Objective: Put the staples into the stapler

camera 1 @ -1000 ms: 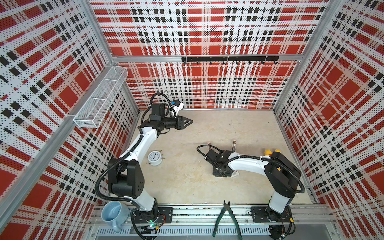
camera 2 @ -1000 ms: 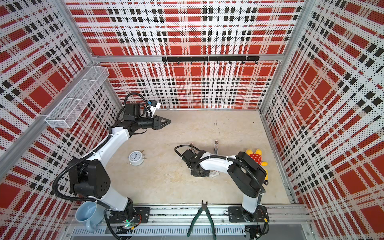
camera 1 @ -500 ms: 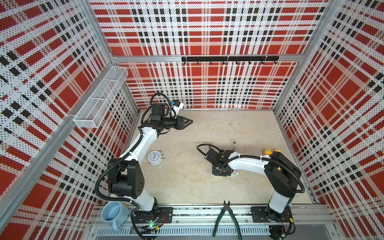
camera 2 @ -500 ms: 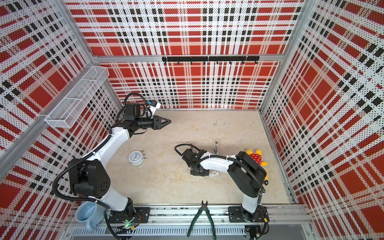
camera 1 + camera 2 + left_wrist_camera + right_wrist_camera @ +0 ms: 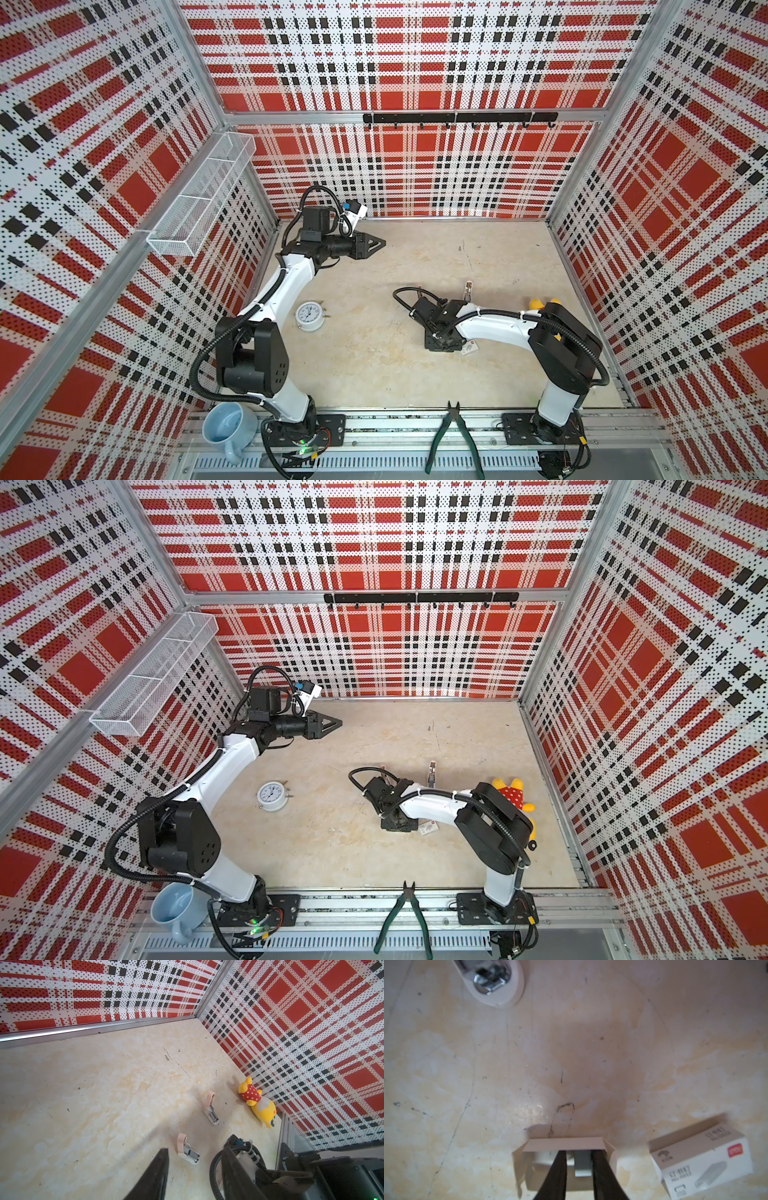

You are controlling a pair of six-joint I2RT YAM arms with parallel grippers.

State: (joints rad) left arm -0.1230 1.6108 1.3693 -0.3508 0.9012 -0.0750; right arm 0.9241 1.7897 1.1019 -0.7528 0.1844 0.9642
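1. The staples [image 5: 583, 1164], a flat, dull grey metal strip, lie in an open card tray [image 5: 564, 1144] on the table [image 5: 571, 1053].
2. My right end effector [image 5: 578, 1154] reaches into the tray, its black jaws narrowly apart astride the strip. I cannot tell whether they pinch it.
3. I judge the step to be picking up the strip. Next I need a level pinch and a straight lift, as the thin strip may slip or snap.
4. The stapler [image 5: 496, 982], pale plastic with a shiny steel channel, lies open nearby. The printed sleeve [image 5: 695, 1157] lies beside the tray.
5. My left end effector [image 5: 372, 245] hangs empty, well apart. Its jaws are partly apart.

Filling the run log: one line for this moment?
right end effector astride staples in tray | left end effector aloft, empty
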